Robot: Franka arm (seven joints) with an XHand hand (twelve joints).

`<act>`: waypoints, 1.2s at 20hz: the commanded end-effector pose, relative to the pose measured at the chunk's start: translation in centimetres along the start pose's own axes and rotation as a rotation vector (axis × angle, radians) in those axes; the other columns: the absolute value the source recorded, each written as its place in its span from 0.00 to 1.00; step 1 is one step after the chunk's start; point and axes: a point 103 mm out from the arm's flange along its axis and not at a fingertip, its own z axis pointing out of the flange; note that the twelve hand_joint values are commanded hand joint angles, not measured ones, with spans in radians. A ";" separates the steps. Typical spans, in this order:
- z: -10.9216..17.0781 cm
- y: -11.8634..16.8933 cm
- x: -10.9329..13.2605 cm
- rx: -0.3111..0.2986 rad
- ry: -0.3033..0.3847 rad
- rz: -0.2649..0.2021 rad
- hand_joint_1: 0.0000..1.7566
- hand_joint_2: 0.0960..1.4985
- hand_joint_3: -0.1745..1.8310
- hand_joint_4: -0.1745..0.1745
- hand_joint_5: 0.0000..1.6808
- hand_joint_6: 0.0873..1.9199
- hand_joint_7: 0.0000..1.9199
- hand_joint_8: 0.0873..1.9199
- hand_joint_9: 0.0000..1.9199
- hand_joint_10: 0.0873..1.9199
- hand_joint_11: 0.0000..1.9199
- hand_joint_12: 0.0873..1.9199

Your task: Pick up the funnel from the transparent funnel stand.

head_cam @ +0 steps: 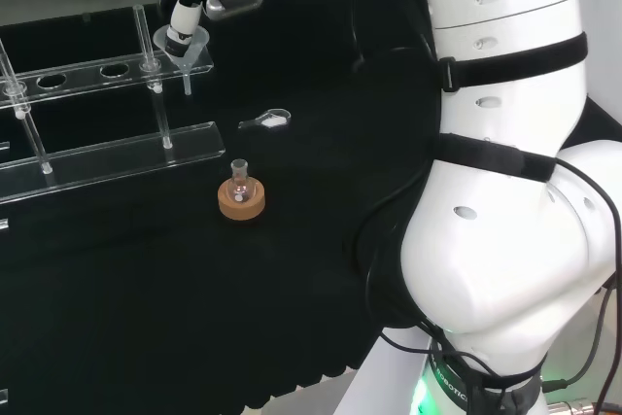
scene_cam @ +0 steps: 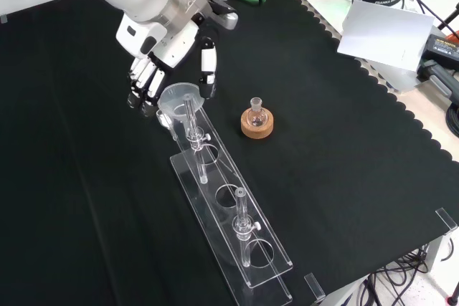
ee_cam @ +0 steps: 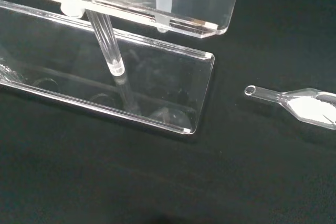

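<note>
— Funnel position? Where does it sit?

— In the end hole of the clear stand, upper left of centre in the front view. Its stem hangs down through the top plate. In the head view the same funnel shows at the upper left of the frame, at the right end of the stand.

— And the hand?

— The hand sits just behind the funnel in the front view, upper left of the frame. Its fingers are curled part way, reaching down beside the funnel's rim, with the thumb on the other side. Whether they actually touch the funnel I cannot tell; they hold nothing that I can make out.

— What else is on the counter?

— A small round flask on a cork ring, right of the funnel in the front view and apart from the stand. In the wrist view a clear scoop with white powder lies on the cloth, beside the stand's base plate.
</note>
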 end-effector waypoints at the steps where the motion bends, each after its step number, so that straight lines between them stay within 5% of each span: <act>1: 0.1 0.6 0.2 0.022 -0.005 -0.010 0.46 0.57 0.00 0.69 0.18 0.00 0.00 0.09 0.00 0.47 0.12 0.79; 24: -0.2 -2.3 1.0 -0.058 -0.009 -0.013 0.46 0.57 0.00 0.65 0.18 0.00 0.00 0.13 0.00 0.49 0.13 0.79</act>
